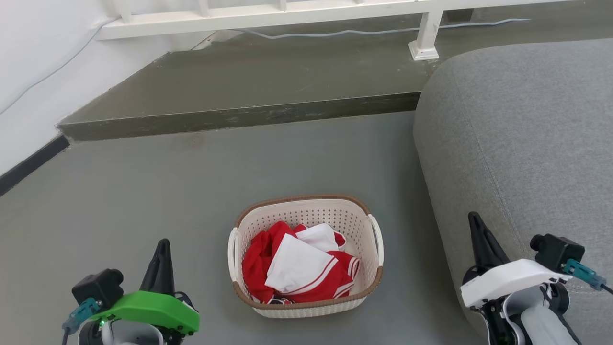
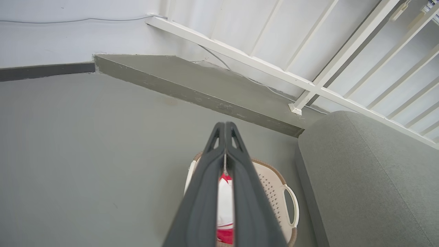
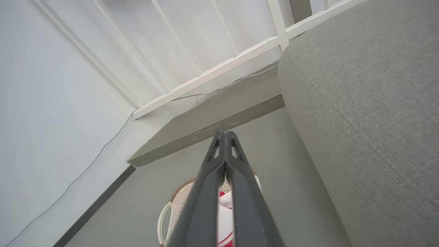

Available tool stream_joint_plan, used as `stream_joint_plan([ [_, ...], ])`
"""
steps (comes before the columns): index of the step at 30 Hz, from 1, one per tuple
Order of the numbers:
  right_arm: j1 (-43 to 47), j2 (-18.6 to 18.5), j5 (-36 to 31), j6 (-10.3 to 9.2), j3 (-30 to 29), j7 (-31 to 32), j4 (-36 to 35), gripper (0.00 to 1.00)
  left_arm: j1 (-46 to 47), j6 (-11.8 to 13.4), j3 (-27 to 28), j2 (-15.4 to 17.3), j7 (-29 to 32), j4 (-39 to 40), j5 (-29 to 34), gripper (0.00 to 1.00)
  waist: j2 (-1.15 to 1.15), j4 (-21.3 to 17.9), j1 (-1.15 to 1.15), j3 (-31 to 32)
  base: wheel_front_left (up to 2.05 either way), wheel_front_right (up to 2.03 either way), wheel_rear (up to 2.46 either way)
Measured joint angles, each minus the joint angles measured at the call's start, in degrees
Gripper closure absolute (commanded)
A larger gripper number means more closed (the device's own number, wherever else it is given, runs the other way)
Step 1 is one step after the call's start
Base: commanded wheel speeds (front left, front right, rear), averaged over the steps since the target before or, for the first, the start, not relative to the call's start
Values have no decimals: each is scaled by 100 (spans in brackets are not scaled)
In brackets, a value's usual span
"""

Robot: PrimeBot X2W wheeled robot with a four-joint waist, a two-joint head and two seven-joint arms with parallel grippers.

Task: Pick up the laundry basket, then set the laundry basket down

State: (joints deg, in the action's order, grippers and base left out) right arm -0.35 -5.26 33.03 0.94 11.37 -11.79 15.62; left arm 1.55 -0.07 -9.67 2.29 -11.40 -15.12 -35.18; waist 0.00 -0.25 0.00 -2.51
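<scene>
Nothing legible in any view. No text, label, brand, number or sign can be read on the basket (image 1: 311, 215) or on the red-and-white clothes (image 1: 297, 266) in it; plain stripes, no lettering.

- laundry basket (image 2: 271, 192): in the left wrist view its middle is covered by the left gripper (image 2: 225, 125), and its near end is cut by the bottom edge.
- in the right wrist view it sits mostly behind the right gripper (image 3: 225, 134).
- red-and-white clothes (image 1: 297, 268) inside the laundry basket: garment type unreadable among folds.
- grey sofa (image 1: 517, 143) right of the laundry basket: cut by the frame edge.
</scene>
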Motion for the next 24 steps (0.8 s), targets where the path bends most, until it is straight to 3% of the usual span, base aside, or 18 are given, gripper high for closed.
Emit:
stream_joint_plan([
  [24, -20, 59, 1521, 152, -450, 437, -11, 100, 1, -151, 333, -1, 438, 4, -1437, 100, 0, 7, 0, 59, 0, 0, 0],
])
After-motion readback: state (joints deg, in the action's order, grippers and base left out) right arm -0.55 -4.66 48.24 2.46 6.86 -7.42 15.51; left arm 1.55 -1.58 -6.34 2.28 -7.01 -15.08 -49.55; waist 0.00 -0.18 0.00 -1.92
